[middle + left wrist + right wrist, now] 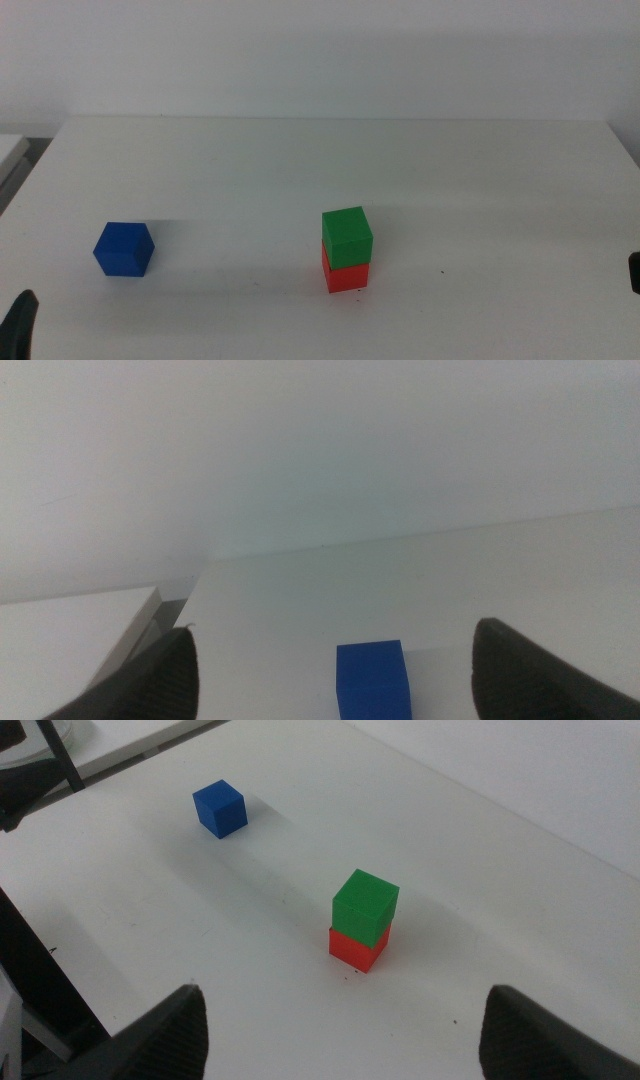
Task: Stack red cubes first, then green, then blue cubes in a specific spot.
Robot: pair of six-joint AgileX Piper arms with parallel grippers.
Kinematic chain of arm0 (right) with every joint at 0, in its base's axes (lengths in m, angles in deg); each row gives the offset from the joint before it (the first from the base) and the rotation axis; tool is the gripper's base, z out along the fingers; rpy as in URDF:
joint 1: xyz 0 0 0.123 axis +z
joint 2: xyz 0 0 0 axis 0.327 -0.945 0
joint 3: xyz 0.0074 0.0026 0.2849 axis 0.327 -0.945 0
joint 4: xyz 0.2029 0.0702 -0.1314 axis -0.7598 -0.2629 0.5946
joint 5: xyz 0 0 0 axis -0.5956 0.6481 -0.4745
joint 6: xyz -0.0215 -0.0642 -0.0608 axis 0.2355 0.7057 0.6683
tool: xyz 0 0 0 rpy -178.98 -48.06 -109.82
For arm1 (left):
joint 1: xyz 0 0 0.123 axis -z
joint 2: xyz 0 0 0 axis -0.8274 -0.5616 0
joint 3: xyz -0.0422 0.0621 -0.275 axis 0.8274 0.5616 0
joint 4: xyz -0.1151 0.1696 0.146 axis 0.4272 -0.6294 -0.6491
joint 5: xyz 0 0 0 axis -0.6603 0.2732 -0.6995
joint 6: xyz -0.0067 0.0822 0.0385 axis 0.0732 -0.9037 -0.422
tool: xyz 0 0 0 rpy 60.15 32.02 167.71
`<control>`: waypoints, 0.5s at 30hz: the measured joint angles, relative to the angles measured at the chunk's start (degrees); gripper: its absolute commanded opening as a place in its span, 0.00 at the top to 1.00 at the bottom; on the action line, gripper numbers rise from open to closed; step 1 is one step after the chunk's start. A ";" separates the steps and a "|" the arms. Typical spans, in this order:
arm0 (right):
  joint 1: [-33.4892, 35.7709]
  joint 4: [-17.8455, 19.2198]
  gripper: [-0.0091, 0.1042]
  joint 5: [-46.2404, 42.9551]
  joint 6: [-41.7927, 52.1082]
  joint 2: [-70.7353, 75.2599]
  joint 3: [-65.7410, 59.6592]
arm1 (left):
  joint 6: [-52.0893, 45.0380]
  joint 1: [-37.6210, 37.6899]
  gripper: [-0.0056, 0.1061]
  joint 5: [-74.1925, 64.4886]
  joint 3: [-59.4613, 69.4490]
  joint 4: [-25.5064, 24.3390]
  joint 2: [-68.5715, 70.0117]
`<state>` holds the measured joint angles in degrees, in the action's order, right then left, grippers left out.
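The green cube (347, 233) sits on the red cube (346, 274) as a two-high stack right of the table's middle, slightly twisted on it. The stack stands on white tabletop with a few faint dark specks (441, 271) beside it. The blue cube (124, 249) lies alone at the front left. My left gripper (20, 322) is moving at the bottom left corner, open and empty, with the blue cube (372, 680) just ahead between its jaws' line. My right gripper (634, 272) waits at the right edge, open and empty, looking at the stack (363, 920) and the blue cube (219, 808).
The white table (300, 160) runs back to a pale wall. A gap and a second white surface (10, 150) lie past its left edge. The left arm's dark links (30, 770) show in the right wrist view.
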<state>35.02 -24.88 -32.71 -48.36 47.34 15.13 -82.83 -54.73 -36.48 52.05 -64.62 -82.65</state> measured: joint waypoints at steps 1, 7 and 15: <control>0.00 0.00 0.11 -0.06 0.00 0.00 0.00 | 0.00 0.00 0.11 0.00 0.00 0.00 0.00; 0.00 0.00 0.11 0.08 0.00 0.00 0.00 | 1.04 0.00 0.11 -6.68 -13.29 2.18 -13.96; 0.00 0.00 0.11 0.08 0.04 0.00 0.00 | 1.48 0.00 0.11 -36.69 -47.19 4.67 -46.70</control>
<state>35.02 -24.88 -32.63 -48.32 47.34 15.13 -81.35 -54.73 -73.17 4.86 -59.95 -129.35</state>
